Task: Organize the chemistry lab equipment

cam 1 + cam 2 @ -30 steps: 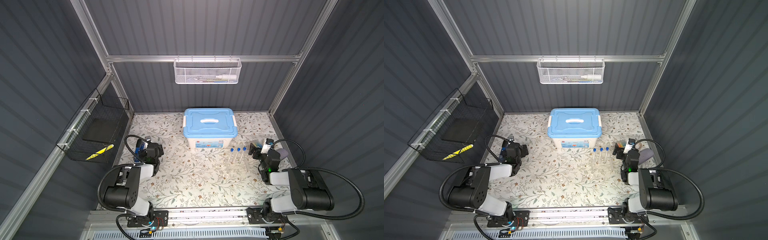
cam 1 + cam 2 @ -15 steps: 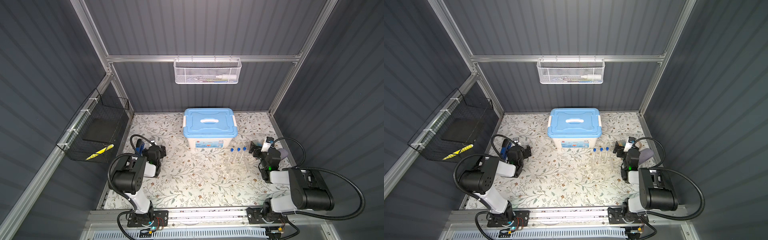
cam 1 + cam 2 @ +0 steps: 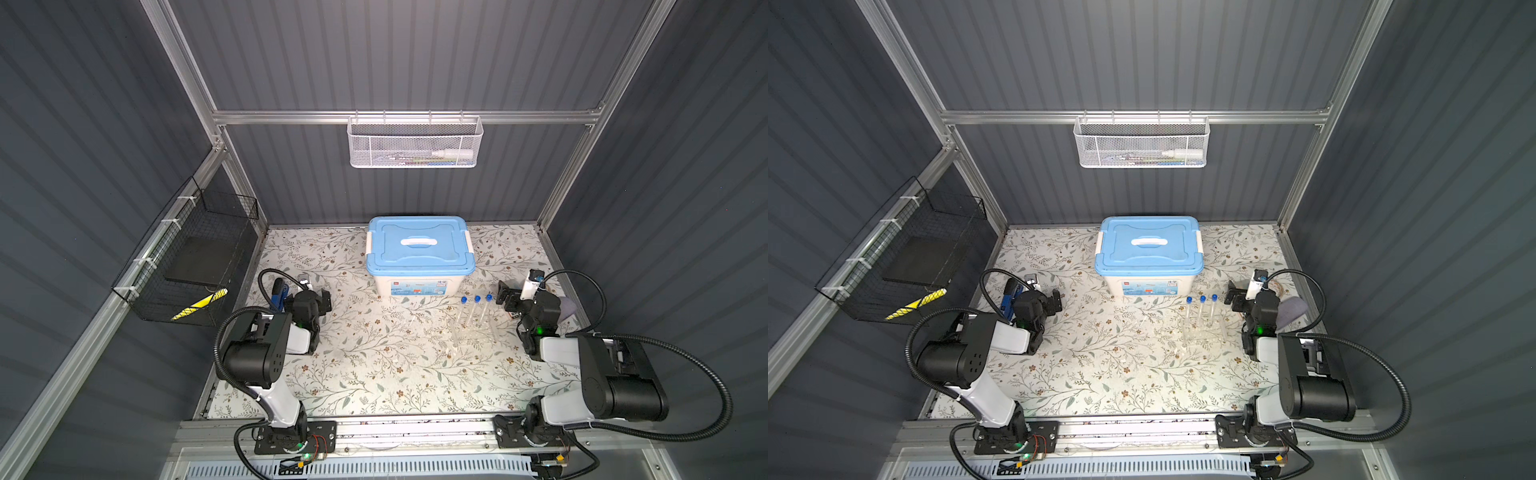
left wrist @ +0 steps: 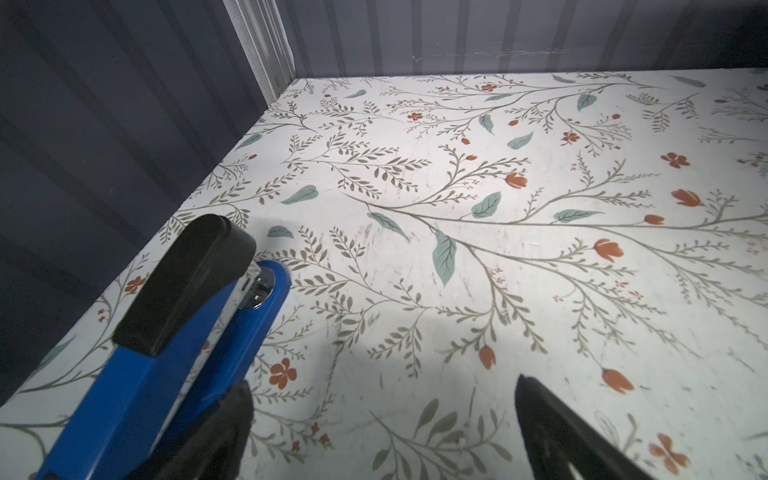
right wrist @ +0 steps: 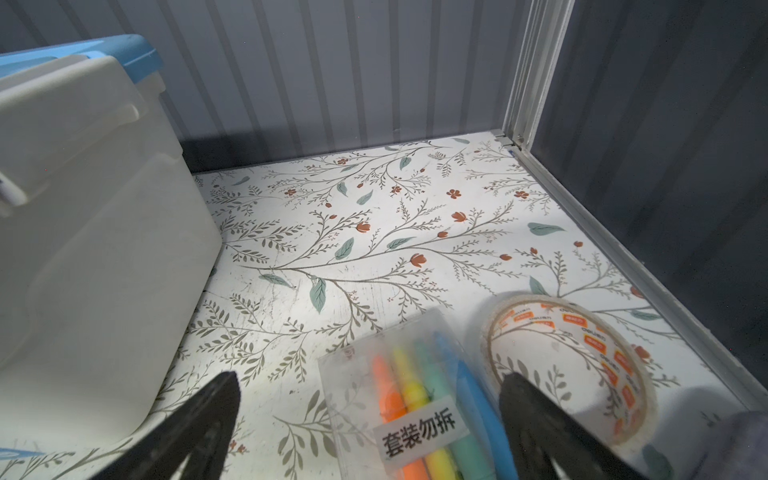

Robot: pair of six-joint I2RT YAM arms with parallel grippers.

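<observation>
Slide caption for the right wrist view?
Open right claw over highlighter pack, tape roll beside it, blue-lidded white box nearby.

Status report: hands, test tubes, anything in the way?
Left hand open, by stapler. Right hand open, at highlighter pack. Three tubes standing in rack, clear of both.

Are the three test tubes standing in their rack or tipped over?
Standing. In both top views the three blue-capped test tubes stand side by side in the clear rack, caps up.
</observation>
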